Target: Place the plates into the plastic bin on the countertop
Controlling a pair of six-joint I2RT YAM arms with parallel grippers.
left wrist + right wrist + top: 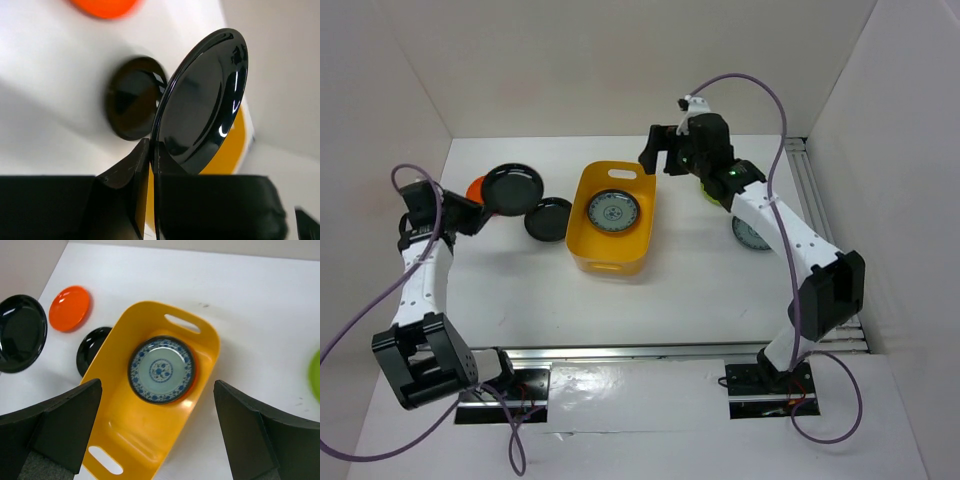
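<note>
I see the left end effector [152,150] clamped on a black plate [205,100] at its rim, left of the yellow bin [605,262]; the right end effector [159,430] hangs wide open, empty, over it.

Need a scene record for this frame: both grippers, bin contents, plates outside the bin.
left gripper: shut on the rim of the held black plate, which is tilted, off the table
right gripper: open, empty, above the plastic bin
bin contents: one blue-patterned plate on top of an orange plate
on countertop: loose black plate, orange plate, green plate, second blue-patterned plate partly hidden under the right arm
</note>
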